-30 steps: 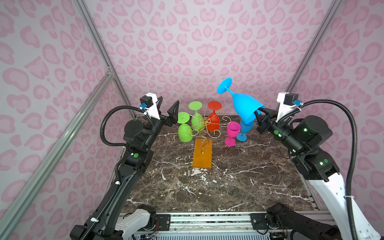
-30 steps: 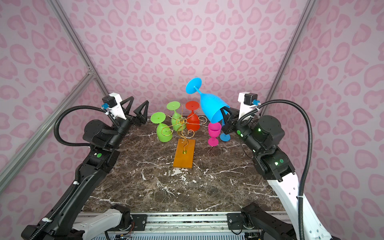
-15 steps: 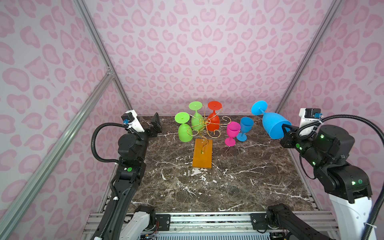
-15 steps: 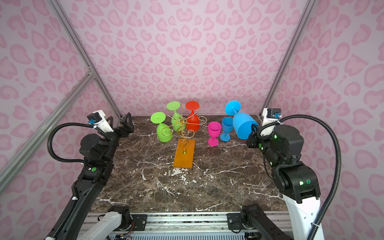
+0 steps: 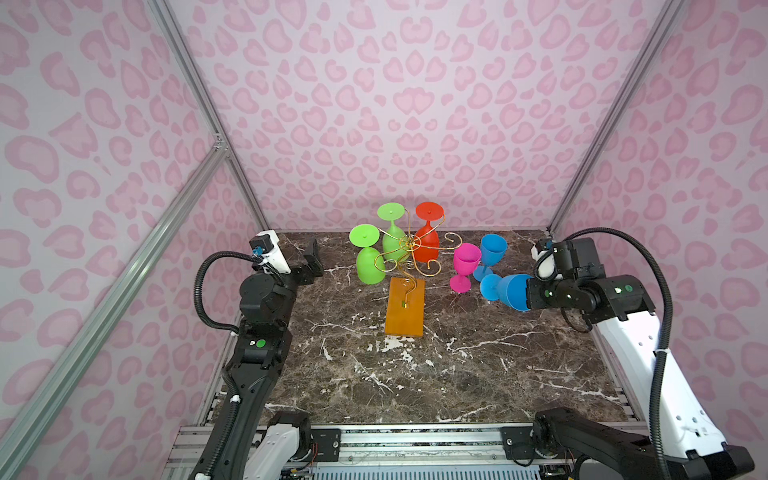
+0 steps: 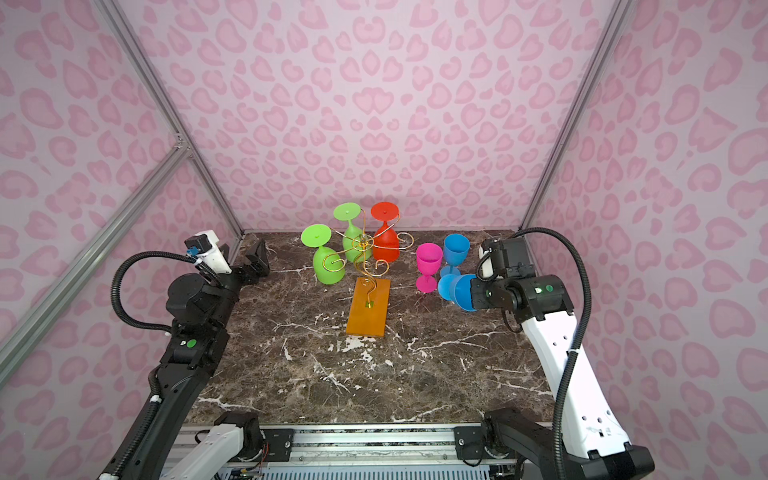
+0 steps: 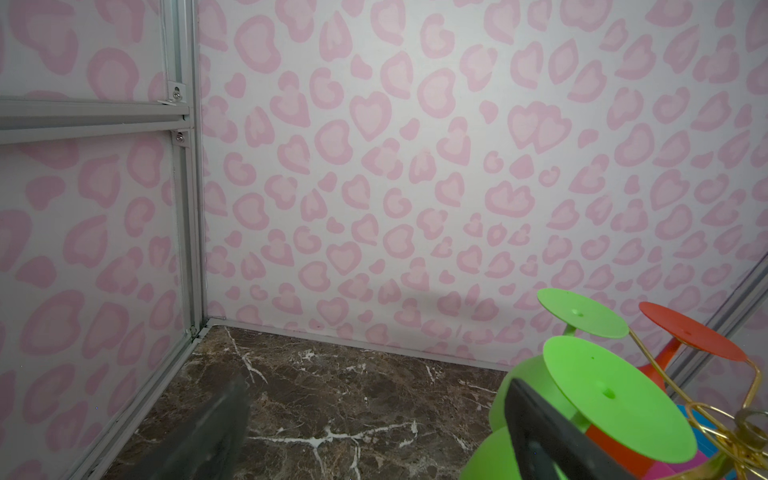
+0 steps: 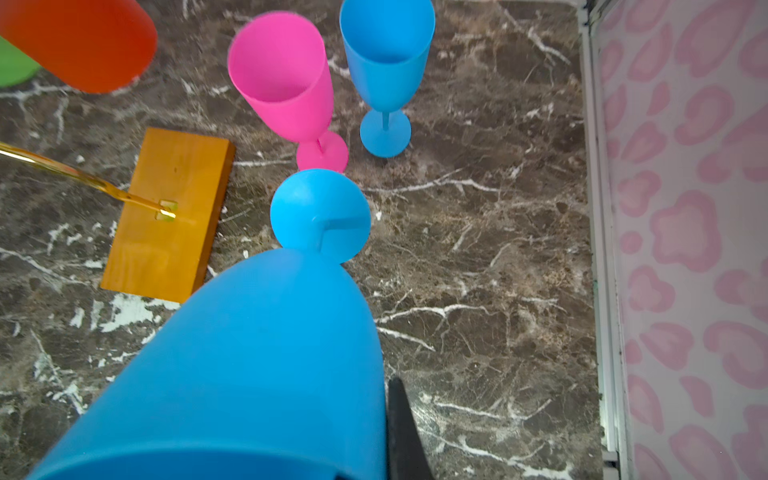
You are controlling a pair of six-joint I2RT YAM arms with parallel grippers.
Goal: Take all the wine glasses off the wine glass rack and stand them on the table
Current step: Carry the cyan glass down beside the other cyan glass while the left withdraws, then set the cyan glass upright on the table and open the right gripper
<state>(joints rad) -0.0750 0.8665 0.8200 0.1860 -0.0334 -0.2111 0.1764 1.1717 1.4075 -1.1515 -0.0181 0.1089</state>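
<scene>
L gripper [image 6: 243,255] sits idle w/ jaws spread wide, nothing btwn them, off to the side of the rack [image 5: 405,309]. To its right, nearest it, two green glasses [image 5: 369,266] hang upside down on the wire arms; the red glass [image 5: 428,245] hangs just past them. Btwn rack and R gripper [image 5: 530,293], a pink glass [image 5: 465,259] and a standing blue glass [image 5: 493,249] are upright on the table [image 5: 415,374], side by side.

R gripper is clamped on the rim end of the held blue glass [image 5: 509,291]. That glass is tipped partway, rim up, foot pointing away from the gripper toward the pink one, low over the table. Can't tell if the foot touches down.

Progress, my read: glass is clear of the rack, so the removal part is done. Left to do: stand it upright by the other two and let go. Three more hang on the rack, if those count.
</scene>
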